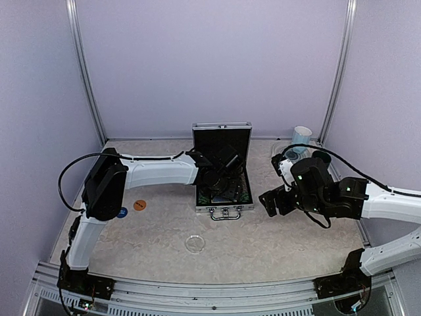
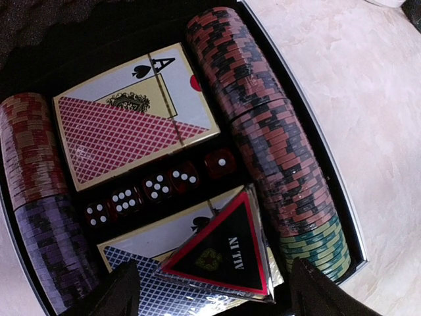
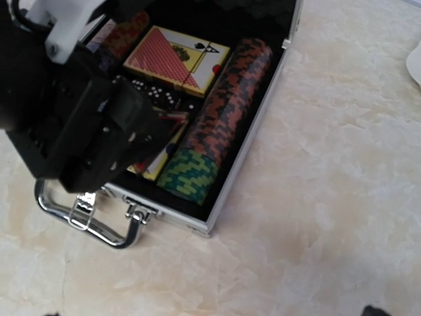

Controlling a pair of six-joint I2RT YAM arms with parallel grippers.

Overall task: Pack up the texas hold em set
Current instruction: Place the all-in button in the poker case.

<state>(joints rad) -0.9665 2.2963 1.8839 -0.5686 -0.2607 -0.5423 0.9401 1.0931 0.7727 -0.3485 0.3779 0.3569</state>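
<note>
The silver briefcase (image 1: 224,209) of the texas hold em set stands open mid-table with its lid up. Inside lie chip rows (image 2: 263,125), a red card deck (image 2: 125,125), red dice (image 2: 154,187) and a blue deck (image 2: 141,260). The black "ALL IN" triangle (image 2: 227,253) rests on the blue deck. My left gripper (image 1: 220,172) hovers low over it, open, with a finger (image 2: 115,293) on each side and gaps to the triangle. To the right of the case my right gripper (image 1: 270,201) is open and holds nothing. Blue (image 1: 122,212), orange (image 1: 139,205) and clear (image 1: 195,243) discs lie on the table.
A light-blue mug (image 1: 302,137) and a dark mug (image 1: 294,155) stand at the back right corner. The case handle (image 3: 99,227) points toward the near edge. Purple walls close in the table on three sides.
</note>
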